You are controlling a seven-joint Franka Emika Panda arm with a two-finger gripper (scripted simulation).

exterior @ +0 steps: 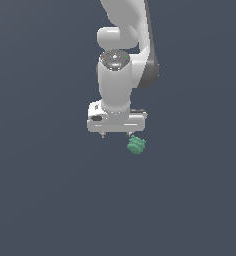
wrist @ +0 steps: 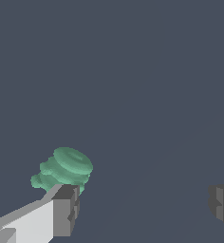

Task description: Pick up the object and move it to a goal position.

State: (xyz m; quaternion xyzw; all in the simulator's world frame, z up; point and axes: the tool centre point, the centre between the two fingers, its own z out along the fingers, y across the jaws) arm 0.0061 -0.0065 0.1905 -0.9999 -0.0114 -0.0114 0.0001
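The object is a small matte green lumpy thing with ridged rings. It lies on the dark grey surface just below the white gripper's end toward the exterior view's right. In the wrist view the object sits right beside one grey fingertip, outside the gap between the fingers. My gripper is open wide and holds nothing; its midpoint shows in the wrist view. Only the two small fingertips show under the hand in the exterior view.
The white arm rises behind the hand toward the top of the exterior view. The plain dark grey surface fills the rest of both views.
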